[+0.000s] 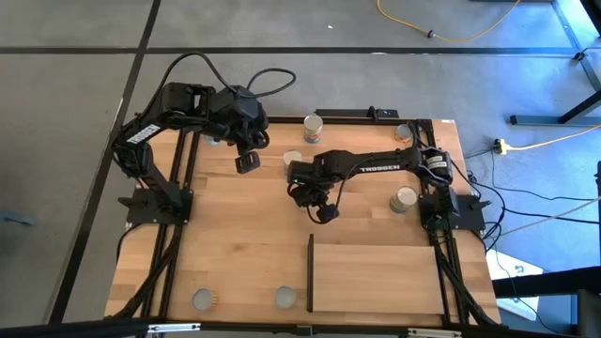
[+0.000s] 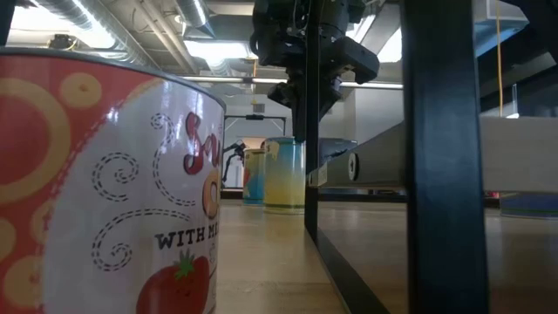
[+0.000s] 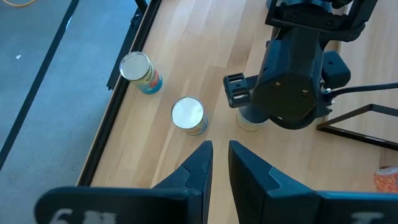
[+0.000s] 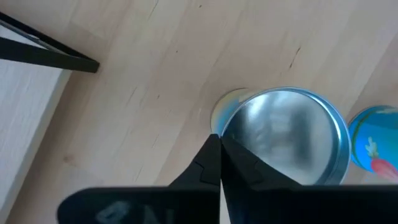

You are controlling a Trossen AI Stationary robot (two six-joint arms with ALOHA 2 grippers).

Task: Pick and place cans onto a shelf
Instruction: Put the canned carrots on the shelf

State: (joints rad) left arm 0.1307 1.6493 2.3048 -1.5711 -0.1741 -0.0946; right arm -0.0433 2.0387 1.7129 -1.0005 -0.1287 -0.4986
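The shelf (image 1: 376, 274) lies at the table's near right, with its black upright edge (image 1: 310, 272) on its left short side. My right gripper (image 1: 324, 212) is shut over the table's middle, its fingertips (image 4: 219, 149) close beside a grey-topped can (image 4: 283, 140) that stands on its base. My left gripper (image 1: 247, 162) hangs at the far left, empty, with its fingers (image 3: 221, 155) a little apart. Two pale-topped cans (image 1: 314, 124) (image 1: 293, 160) stand on the table near the far edge. In the left wrist view, a third can (image 3: 249, 119) shows partly under my right arm. My right gripper's shut fingertips (image 4: 214, 146) stand at the rim of the grey-topped can (image 4: 239, 127), coming from above. I cannot tell whether they touch it. The can stands upright on the table.
Two more cans stand at the right (image 1: 404, 131) (image 1: 404, 199) and two grey-topped ones at the near left (image 1: 202, 299) (image 1: 285, 299). A red-labelled can (image 2: 105, 183) fills the low view's left. A blue can (image 4: 373, 146) stands close to the grey-topped one.
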